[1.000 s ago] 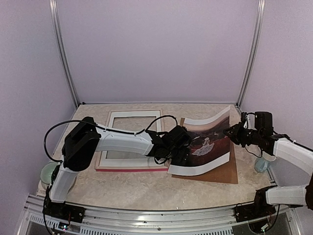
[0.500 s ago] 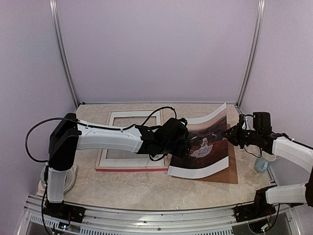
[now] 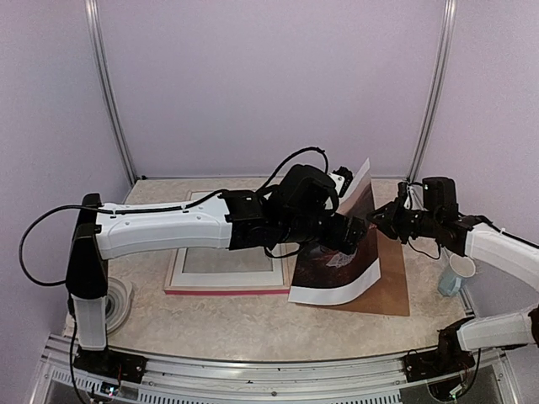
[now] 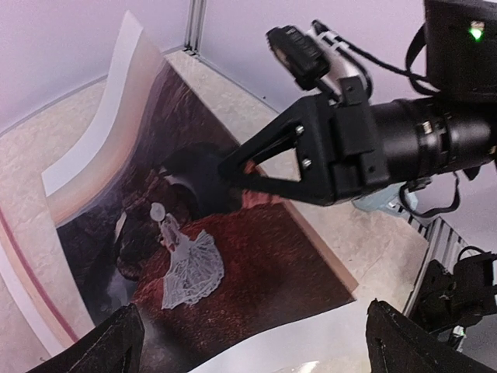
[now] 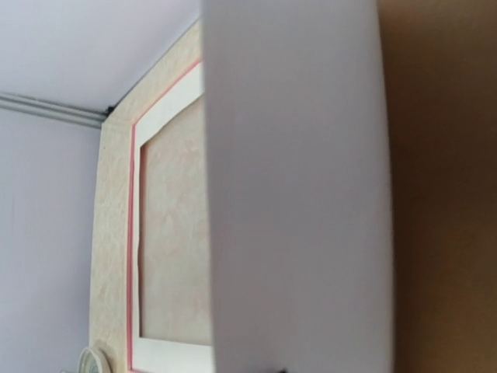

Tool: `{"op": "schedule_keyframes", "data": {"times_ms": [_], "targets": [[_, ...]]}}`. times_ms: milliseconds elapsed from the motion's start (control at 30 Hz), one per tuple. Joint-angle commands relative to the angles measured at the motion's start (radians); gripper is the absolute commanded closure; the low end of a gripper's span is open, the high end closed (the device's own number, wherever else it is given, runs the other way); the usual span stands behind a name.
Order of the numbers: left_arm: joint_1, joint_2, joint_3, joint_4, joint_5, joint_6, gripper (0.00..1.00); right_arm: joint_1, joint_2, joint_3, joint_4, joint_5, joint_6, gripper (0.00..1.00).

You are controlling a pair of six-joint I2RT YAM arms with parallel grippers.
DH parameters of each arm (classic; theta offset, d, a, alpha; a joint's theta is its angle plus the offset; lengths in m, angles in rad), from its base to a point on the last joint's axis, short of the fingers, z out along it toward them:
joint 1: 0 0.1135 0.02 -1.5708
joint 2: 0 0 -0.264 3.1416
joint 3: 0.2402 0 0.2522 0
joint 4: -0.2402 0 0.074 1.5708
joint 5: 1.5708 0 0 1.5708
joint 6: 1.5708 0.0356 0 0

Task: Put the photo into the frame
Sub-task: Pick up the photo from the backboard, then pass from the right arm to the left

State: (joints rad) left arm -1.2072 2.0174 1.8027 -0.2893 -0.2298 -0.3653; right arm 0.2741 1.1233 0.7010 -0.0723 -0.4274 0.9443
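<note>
Top external view has the photo (image 3: 333, 271) on the right half of the counter (image 3: 253, 324), partly lying and partly standing. Its near white-bordered edge rests on the brown backing board (image 3: 392, 282), while the far part curls steeply upward so that one corner points up toward the back wall. The frame (image 3: 221, 289) lies flat just to the left of the photo, back side up, with its pale rim around an open middle and the pink-red moulding showing along the near edge. The photo is outside it. The left arm reaches across over the frame's right side to a spot above the print. In the left wrist view, the left fingers (image 4: 116, 342) stand wide apart at the bottom corners with nothing between them, hanging over the dark reddish scene and its small white figure. The same view shows the right fingers (image 4: 233, 167) pinched together on the raised right edge of the photo, holding that side off the board. The right wrist view is mostly filled by the print's plain white back, with the frame beyond it on the left and the board on the right. A pale cup (image 3: 455, 273) stands at the counter's right edge, near the right arm.
</note>
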Motion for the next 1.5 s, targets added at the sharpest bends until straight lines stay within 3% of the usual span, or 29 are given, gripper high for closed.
{"op": "schedule_keyframes", "data": {"times_ms": [0,133,333,467,1033,1467], "targets": [[-0.003,0.029,0.051,-0.045,0.105,-0.042,0.01,0.067,0.047,0.050,0.011,0.051,0.025,0.82],[-0.001,0.030,0.022,-0.038,0.101,-0.048,0.01,0.110,0.076,0.078,0.020,0.075,0.025,0.79],[0.040,-0.022,-0.096,0.020,0.114,-0.083,0.01,0.151,0.136,0.099,0.057,0.065,0.028,0.63],[0.060,-0.044,-0.170,0.067,0.141,-0.104,0.01,0.166,0.174,0.087,0.093,0.056,0.028,0.59],[0.107,-0.057,-0.248,0.261,0.360,-0.191,0.03,0.172,0.220,0.046,0.133,0.057,0.027,0.56],[0.106,0.073,-0.140,0.203,0.391,-0.232,0.15,0.172,0.206,0.046,0.120,0.066,0.019,0.55]]}}
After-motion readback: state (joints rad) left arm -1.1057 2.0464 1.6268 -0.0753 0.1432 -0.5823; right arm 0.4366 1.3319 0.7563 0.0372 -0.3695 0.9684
